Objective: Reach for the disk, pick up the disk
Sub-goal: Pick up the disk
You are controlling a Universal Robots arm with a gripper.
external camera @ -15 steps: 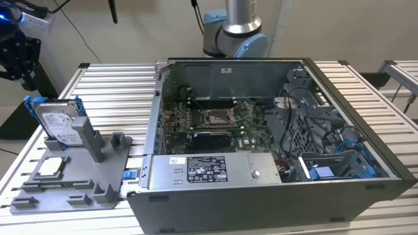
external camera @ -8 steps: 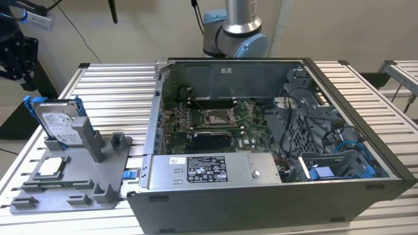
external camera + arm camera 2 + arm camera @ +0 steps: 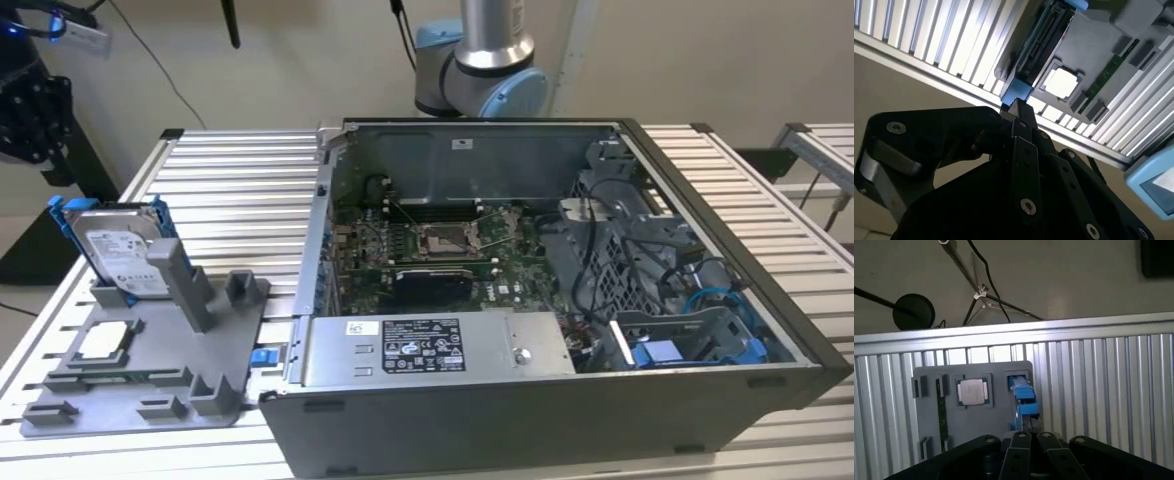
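Gripper [image 3: 1030, 422] fingers pressed together, nothing pinched between them; same in the second wrist view [image 3: 1016, 107], where the tips taper to one point. Straight past the fingertips is the disk [image 3: 1023, 397], seen edge-on with the blue bracket [image 3: 1016, 92] end nearest the tips. The tips line up with that bracket end in both wrist views; can't tell from these whether they touch it. The disk is not grasped.

Disk sits on edge in a slot of the grey holder tray [image 3: 999, 375], the part of the tray closest to the fingers. Just beside the disk, further across the tray from the fingers, a small square silver chip [image 3: 973, 391] lies flat in its recess. Past the chip, a thin green strip [image 3: 942, 410] runs along the tray.

Tray rests on the slatted metal table [image 3: 1104, 390].

Exterior view: disk [image 3: 123, 255] stands upright, label facing out and blue bracket round it, at the back of the tray [image 3: 147, 375], with the chip [image 3: 107, 342] in front of it. An open computer case [image 3: 534, 400] sits beside the tray on the exterior view's right. The arm [image 3: 487, 60] rises behind the case.
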